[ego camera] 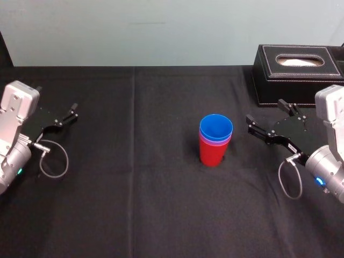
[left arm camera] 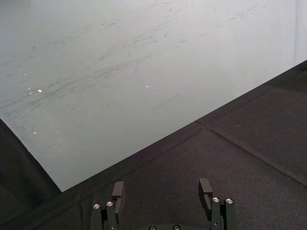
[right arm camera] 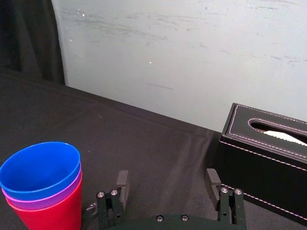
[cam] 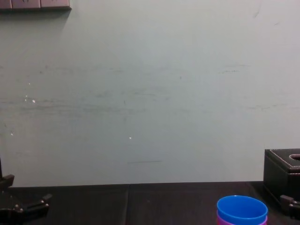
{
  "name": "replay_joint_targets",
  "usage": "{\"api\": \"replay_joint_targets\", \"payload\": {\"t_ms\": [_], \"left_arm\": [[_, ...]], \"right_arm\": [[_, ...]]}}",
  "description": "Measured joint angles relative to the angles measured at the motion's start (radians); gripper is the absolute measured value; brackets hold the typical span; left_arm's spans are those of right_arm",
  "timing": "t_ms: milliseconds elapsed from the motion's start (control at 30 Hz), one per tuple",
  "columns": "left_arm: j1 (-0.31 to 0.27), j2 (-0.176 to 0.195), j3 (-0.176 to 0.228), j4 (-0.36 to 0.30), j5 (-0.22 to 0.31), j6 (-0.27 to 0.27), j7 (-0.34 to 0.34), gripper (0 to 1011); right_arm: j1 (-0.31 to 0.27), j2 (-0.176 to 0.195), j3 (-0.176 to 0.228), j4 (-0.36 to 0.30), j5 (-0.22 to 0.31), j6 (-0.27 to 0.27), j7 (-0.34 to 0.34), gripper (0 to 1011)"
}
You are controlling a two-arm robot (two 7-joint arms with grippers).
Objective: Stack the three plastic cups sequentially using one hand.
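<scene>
We observe the blue cup [cam: 242, 207] nested in the purple cup [cam: 223, 221] on the dark surface [cam: 140, 206], near the black box [cam: 280, 174].

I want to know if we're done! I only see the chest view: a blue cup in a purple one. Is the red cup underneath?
Observer: Yes, the red cup stands upright on the black cloth, holding the purple cup and blue cup.
Operator: Is a gripper holding them?
Observer: No, the right gripper is open beside the stack, not touching.
Operator: And the left one?
Observer: The left gripper is open too, far from the stack.
</scene>
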Motion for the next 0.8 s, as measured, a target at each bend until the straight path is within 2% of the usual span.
{"api": "replay_joint_targets", "payload": {"t_ms": [800], "left_arm": [[0.0, 0.0, 0.0, 0.0, 0.0, 0.0, 0.0, 1005]], "right_arm": [[0.0, 0.0, 0.0, 0.0, 0.0, 0.0, 0.0, 1004]]}}
